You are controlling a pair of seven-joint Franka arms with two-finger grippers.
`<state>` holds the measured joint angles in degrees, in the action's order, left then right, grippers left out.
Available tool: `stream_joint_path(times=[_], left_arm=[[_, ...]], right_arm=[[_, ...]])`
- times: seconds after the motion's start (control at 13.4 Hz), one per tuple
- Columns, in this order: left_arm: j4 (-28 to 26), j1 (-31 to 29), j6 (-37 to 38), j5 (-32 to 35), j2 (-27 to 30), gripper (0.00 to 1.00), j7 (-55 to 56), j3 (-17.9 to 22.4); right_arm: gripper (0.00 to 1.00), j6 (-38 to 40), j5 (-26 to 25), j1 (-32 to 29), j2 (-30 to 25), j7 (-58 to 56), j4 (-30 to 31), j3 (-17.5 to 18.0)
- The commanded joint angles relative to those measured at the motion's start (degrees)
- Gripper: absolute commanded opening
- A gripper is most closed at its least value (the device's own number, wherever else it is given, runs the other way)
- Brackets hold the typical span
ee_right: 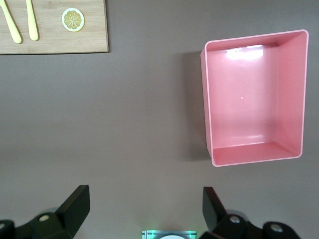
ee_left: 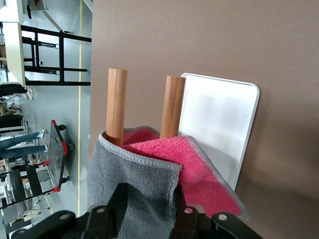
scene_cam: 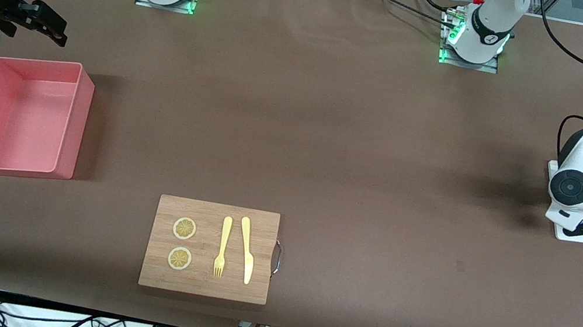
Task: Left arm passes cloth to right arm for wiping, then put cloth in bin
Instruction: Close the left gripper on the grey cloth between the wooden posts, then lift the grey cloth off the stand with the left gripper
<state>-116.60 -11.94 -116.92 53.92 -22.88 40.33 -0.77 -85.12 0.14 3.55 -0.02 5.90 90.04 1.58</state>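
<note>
The left pincer (ee_left: 147, 204) is seen in the left wrist view closing on the cloth (ee_left: 149, 179), its two black fingers (ee_left: 118, 201) still apart. The cloth is draped over two upright wooden pegs (ee_left: 116, 104), grey outward and pink folded inward, and it lies beside and partly over a narrow white tray (ee_left: 219, 119) at the left arm's end of the bench (scene_cam: 332, 135). In the front view the cloth itself is hidden by the left arm's wrist.

The cloth is judged to be light, soft and limp. It will sag and crumple once lifted, so a firm pinch on a doubled fold is advised, with a free flap left hanging for the other arm to take. Snagging on the pegs is a risk if it is pulled sideways; a lift straight off them is safer.

The right pincer (ee_right: 144, 206) is held wide apart and empty, waiting above bare bench near the bin (scene_cam: 73, 121), which stands empty at the right arm's end. Nearer the front camera lies a wooden cutting board (scene_cam: 258, 294) carrying two lemon slices (scene_cam: 185, 228), a fork (scene_cam: 222, 247) and a knife (scene_cam: 246, 249).
</note>
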Motion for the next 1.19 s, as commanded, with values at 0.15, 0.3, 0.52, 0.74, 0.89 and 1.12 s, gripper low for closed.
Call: stream_joint_path(times=[0.15, 0.3, 0.52, 0.74, 0.89, 1.12], left_arm=[[0.24, -0.19, 1.08, 0.93, 0.91, 0.15, 0.10, -0.46], [0.24, -0.19, 1.26, 0.84, 1.00, 0.00, 0.10, -0.55], [0.67, -0.10, 1.96, 0.57, 1.52, 0.00, 0.01, -0.72], [0.85, -0.01, 2.40, 0.40, 3.28, 0.00, -1.47, -1.51], [2.60, 0.16, 4.32, -3.97, 4.42, 0.00, -5.41, -1.95], [7.42, 0.60, 10.20, -13.37, 6.35, 0.00, -13.76, -3.96]], right_arm=[[1.00, 0.40, -0.41, 0.23, 0.64, -0.18, -1.71, 0.00], [1.00, 0.40, -0.41, 0.31, 0.64, -0.18, -1.71, 0.09], [1.00, 0.40, -0.41, 0.31, 0.64, -0.18, -1.71, 0.18], [1.00, 0.40, -0.41, 0.40, 0.64, -0.18, -1.71, 0.18], [1.00, 0.40, -0.41, 0.40, 0.64, -0.10, -1.71, 0.18], [1.00, 0.48, -0.41, 0.32, 0.64, -0.18, -1.71, 0.18]])
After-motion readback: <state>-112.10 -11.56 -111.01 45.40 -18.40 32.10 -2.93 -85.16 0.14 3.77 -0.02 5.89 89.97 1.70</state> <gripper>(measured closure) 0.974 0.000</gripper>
